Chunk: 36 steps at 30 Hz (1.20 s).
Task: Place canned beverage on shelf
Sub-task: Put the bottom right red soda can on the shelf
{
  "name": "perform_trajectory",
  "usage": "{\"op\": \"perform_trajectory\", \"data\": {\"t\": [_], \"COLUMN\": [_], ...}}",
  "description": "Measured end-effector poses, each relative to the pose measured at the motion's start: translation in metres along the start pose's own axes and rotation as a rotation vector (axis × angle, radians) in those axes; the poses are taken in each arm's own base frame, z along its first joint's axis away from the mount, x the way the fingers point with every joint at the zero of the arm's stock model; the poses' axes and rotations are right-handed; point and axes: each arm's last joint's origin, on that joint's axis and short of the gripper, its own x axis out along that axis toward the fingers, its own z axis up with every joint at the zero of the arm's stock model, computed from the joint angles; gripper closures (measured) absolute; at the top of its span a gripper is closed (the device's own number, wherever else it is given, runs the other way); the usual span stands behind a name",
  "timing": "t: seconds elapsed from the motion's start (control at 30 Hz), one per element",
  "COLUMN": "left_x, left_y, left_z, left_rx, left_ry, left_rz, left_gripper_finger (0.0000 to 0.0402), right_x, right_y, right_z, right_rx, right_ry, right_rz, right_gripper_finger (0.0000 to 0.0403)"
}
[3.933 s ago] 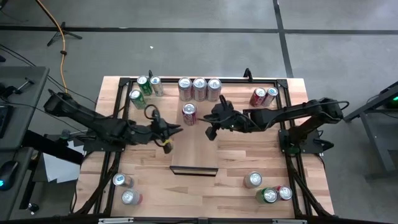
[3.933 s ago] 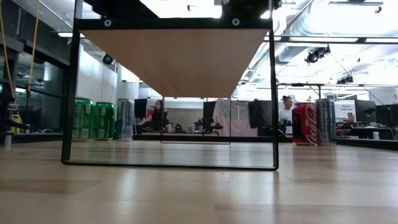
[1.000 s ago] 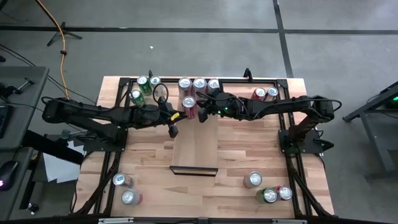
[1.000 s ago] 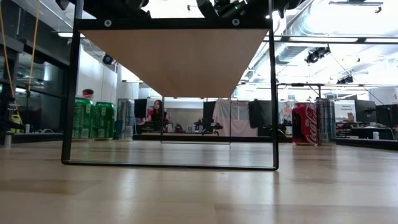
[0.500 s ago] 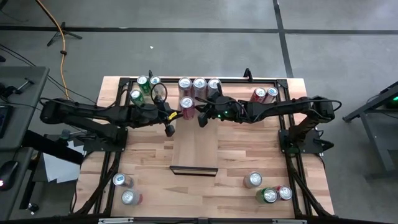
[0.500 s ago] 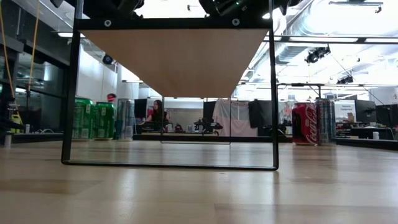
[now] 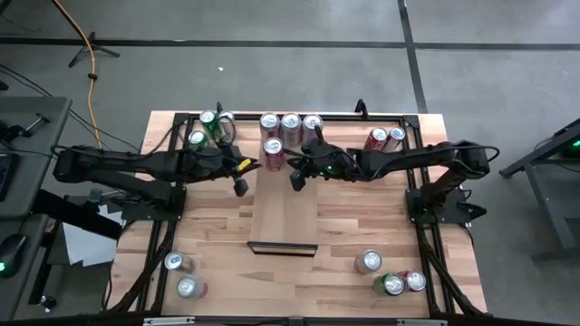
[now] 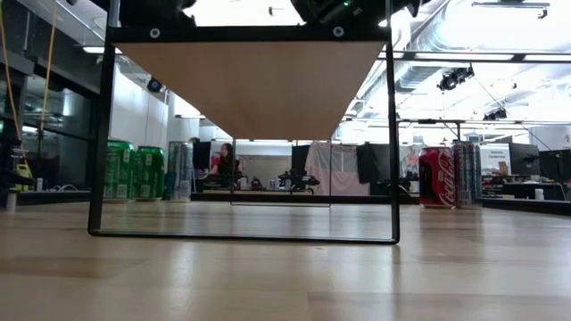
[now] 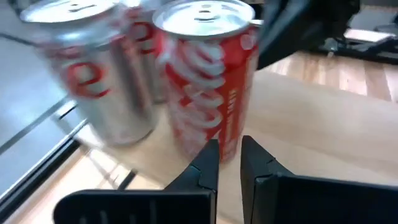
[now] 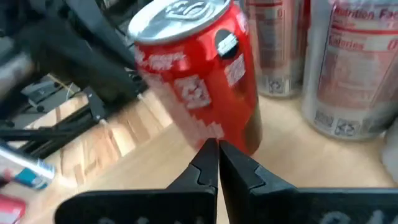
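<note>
You're not far into this one yet: the red aluminium can with white lettering [image 7: 274,148] is standing upright on the long pale smooth wooden shelf board [image 7: 283,208], at its far end, but neither arm has hold of it. Whether that spot counts as placed I can't say; it looks more like the can is being nudged into position.

Your left gripper [image 9: 229,163] has its dark fingers closed together with nothing between them, and the can sits right in front of the tips, possibly touching. Your right gripper [image 10: 217,160] is pinched shut and empty too, with the same can just ahead of it from the other side.

Material-wise: shiny cylinder, silver lid with pull tab, slick printed sides, so it'll probably slide easily on that smooth board. Beyond both grippers stand silver cans with red lettering [image 7: 290,127] on the same shelf board.
</note>
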Motion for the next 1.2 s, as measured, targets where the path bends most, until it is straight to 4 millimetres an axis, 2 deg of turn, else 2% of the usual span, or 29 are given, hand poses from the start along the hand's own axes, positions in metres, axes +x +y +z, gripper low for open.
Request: {"op": "perform_trajectory", "data": {"t": [0.1, 0.3, 0.53, 0.77, 1.2], "left_x": [-0.024, -0.072, -0.103, -0.107, -0.096], "left_y": [0.009, 0.028, 0.042, 0.044, 0.039], "left_z": [0.002, 0.01, 0.018, 0.018, 0.019], "left_rx": [-0.046, -0.155, -0.253, -0.262, -0.242], "left_ry": [-0.029, -0.198, -0.387, -0.403, -0.363], "left_rz": [0.004, 0.007, 0.031, 0.032, 0.04], "left_gripper_finger": [0.0402, 0.0402, 0.0401, 0.0402, 0.0402], "right_x": [-0.003, 0.0, 0.01, 0.019, 0.033], "right_y": [0.003, 0.005, 0.001, -0.002, -0.006], "right_z": [-0.003, -0.005, -0.001, -0.002, -0.002], "right_rx": [-0.011, -0.01, -0.016, -0.006, 0.016], "right_ry": [0.03, 0.025, -0.014, -0.034, -0.075], "right_rz": [0.019, 0.038, 0.036, 0.041, 0.034], "right_gripper_finger": [0.0403, 0.0403, 0.0403, 0.0403, 0.0403]}}
